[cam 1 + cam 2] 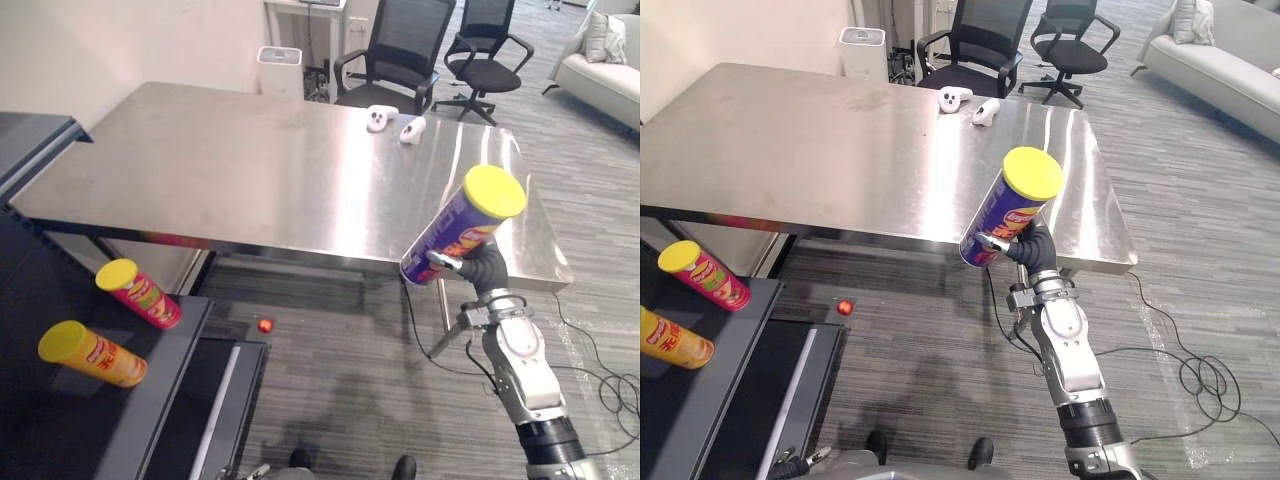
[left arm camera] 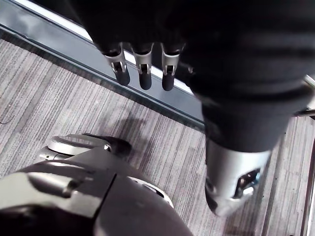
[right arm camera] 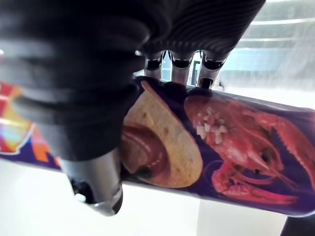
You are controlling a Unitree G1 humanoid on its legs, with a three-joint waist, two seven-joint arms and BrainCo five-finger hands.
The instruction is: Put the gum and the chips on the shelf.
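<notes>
Chips first: the purple chips can (image 1: 462,225) is in the robot's right hand (image 1: 480,268), held up in the air and tilted, its yellow lid highest and its base lowest. Seen from the head, it stands out against the near right part of the steel surface (image 1: 250,170) and is well apart from the dark shelf (image 1: 150,400) at the left. The right wrist view gives what the head views cannot: fingers (image 3: 180,61) curled over one side of the can and the thumb (image 3: 93,177) pressed against the other, so the grip is firm round its middle (the printed crisp and red lobster sit just past the thumb).

On the shelf stand two more cans, both upright: a red can (image 1: 140,293) nearer the shelf's edge and a yellow can (image 1: 92,355) closer to the robot, the two apart.

The left wrist view shows the left hand (image 2: 145,69) hanging over the grey floor, fingers straight and relaxed, holding nothing.

Far across the surface sit two white controllers (image 1: 378,118), side by side. A small red ball (image 1: 265,325) lies on the floor under the surface's near edge.
</notes>
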